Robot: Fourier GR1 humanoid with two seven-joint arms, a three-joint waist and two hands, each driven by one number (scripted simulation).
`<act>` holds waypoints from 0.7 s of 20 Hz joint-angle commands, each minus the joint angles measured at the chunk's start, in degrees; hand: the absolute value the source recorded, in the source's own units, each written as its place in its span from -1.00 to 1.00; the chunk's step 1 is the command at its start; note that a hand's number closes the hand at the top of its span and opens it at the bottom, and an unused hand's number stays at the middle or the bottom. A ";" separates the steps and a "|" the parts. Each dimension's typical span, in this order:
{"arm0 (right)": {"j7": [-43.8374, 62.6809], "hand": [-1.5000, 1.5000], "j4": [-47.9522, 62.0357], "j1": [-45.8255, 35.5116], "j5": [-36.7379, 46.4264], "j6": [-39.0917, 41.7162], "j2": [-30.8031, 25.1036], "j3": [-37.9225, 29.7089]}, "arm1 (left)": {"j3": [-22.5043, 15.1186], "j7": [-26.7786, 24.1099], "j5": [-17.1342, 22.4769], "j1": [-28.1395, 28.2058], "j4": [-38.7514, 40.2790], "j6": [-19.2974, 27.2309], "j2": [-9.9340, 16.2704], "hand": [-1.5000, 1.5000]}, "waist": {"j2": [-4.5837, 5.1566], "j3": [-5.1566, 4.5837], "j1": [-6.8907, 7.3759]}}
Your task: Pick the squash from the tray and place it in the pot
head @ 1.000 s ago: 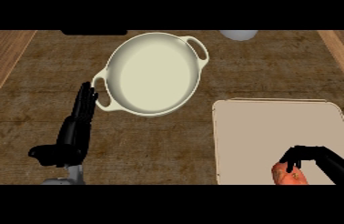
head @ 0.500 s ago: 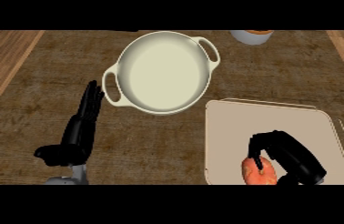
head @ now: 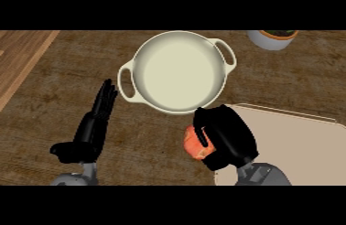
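Right black robot hand [head: 226, 136] curled round the orange-red squash [head: 197, 146], carried over the beige tray's [head: 297, 146] left edge. Round cream two-handled pot [head: 179, 71] just beyond, toward the surface's far edge. Left robot hand [head: 94, 123] open, resting.

Dark woodgrain counter [head: 61, 105], a lighter wooden strip [head: 20, 55] at its upper-left corner.

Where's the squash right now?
In the head view, the squash is in the right hand, just left of the tray and below the pot.
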 commanded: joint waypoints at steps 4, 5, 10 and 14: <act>18.16 1.00 1.65 -12.83 6.47 -10.41 2.62 10.38 | -1.22 0.87 -0.70 -1.14 0.81 0.33 -1.00 0.00 | -0.28 0.39 0.85; 20.94 1.00 2.18 -14.92 7.42 -10.32 2.63 11.22 | -1.36 0.87 -0.80 -1.51 0.94 -0.16 -0.61 0.00 | -0.33 0.29 0.91; 36.61 1.00 6.13 -22.43 9.82 -13.17 2.67 14.89 | -0.01 0.52 -0.43 -2.50 1.94 -0.08 -0.21 0.00 | -0.02 0.27 0.46; 48.18 1.00 10.79 -30.23 9.68 -14.22 2.68 16.73 | -0.15 1.09 -0.77 -3.35 1.82 0.66 -0.83 0.00 | 0.22 0.35 0.54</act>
